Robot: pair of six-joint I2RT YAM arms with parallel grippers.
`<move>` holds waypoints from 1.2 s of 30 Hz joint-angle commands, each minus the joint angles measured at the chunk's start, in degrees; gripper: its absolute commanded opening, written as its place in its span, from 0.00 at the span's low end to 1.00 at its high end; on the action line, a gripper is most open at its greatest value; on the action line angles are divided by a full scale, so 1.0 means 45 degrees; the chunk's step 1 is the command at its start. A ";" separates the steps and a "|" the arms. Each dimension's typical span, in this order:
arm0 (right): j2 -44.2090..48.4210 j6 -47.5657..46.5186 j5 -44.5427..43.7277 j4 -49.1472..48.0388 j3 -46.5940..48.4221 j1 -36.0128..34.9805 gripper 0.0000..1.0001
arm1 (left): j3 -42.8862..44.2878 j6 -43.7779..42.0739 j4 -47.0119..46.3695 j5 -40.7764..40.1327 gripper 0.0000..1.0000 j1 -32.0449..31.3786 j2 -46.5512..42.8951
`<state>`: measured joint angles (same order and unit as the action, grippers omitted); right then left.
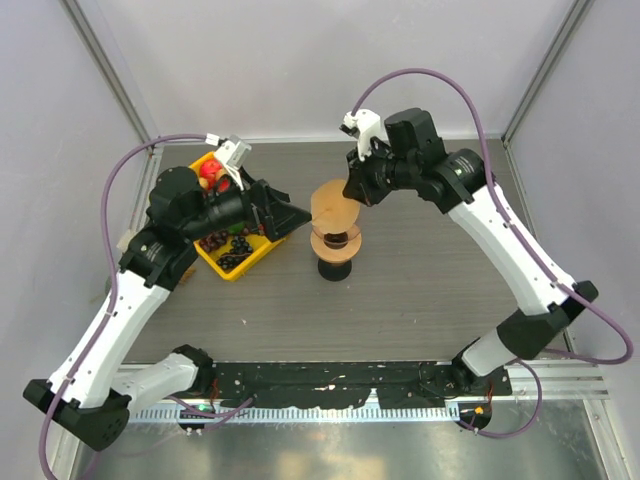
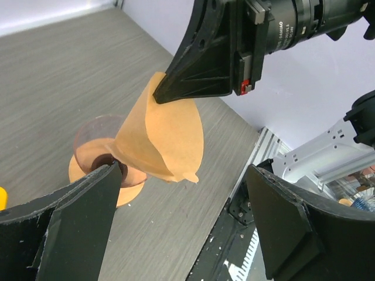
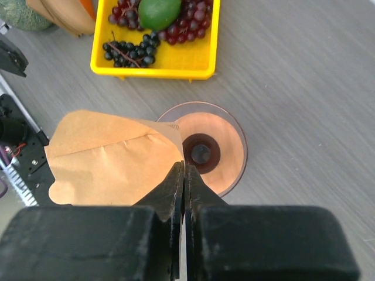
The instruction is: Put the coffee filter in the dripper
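Note:
The coffee filter (image 1: 335, 207) is a tan paper cone, partly spread open, held just above the dripper (image 1: 335, 250). My right gripper (image 1: 352, 190) is shut on the filter's edge. In the right wrist view its fingertips (image 3: 184, 168) pinch the filter (image 3: 111, 164) right over the dripper's clear cone and wood collar (image 3: 220, 155). My left gripper (image 1: 298, 216) is open and empty, close to the filter's left side. In the left wrist view the filter (image 2: 167, 137) hangs from the right gripper (image 2: 196, 79), ahead of my open left gripper (image 2: 181, 216), with the dripper (image 2: 94, 158) below and behind it.
A yellow fruit tray (image 1: 245, 266) with grapes and other fruit stands left of the dripper, under the left arm; it also shows in the right wrist view (image 3: 152, 73). A bundle of tan papers (image 3: 64, 14) lies to the left of the tray. The black front rail (image 1: 330, 380) runs along the near edge.

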<state>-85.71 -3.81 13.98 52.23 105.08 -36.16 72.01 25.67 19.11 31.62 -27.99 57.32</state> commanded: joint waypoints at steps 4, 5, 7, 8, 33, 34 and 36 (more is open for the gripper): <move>-0.2064 0.0047 0.1582 0.2629 0.2018 0.0945 0.05 | -0.0064 0.0778 -0.0282 0.0337 0.99 0.0749 0.0309; -0.2279 -0.0069 0.1581 0.2787 0.2098 0.1024 0.05 | -0.0084 0.0857 -0.0302 0.0376 0.99 0.0905 0.0328; -0.2417 -0.0148 0.1562 0.3080 0.2216 0.1161 0.05 | -0.0200 0.0936 -0.0458 0.0416 0.99 0.1179 0.0309; -0.2476 -0.0149 0.1562 0.3120 0.2235 0.1200 0.05 | -0.0220 0.0955 -0.0516 0.0396 0.99 0.1258 0.0290; -0.1950 -0.2921 0.1835 0.2262 0.1750 0.0947 0.45 | -0.0337 -0.0334 0.1124 0.0025 0.99 0.2137 0.0778; -0.1930 -0.2961 0.1893 0.1971 0.1573 0.0869 0.42 | -0.0338 -0.0353 0.1162 0.0044 0.99 0.2176 0.0836; -0.1871 -0.2980 0.1875 0.1580 0.1084 0.0732 0.36 | -0.0318 -0.0334 0.1259 0.0045 0.99 0.2293 0.0894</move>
<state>-97.12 -13.91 21.23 63.96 112.81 -31.27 70.28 25.80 24.08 31.53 -18.72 61.04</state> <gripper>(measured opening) 0.400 0.993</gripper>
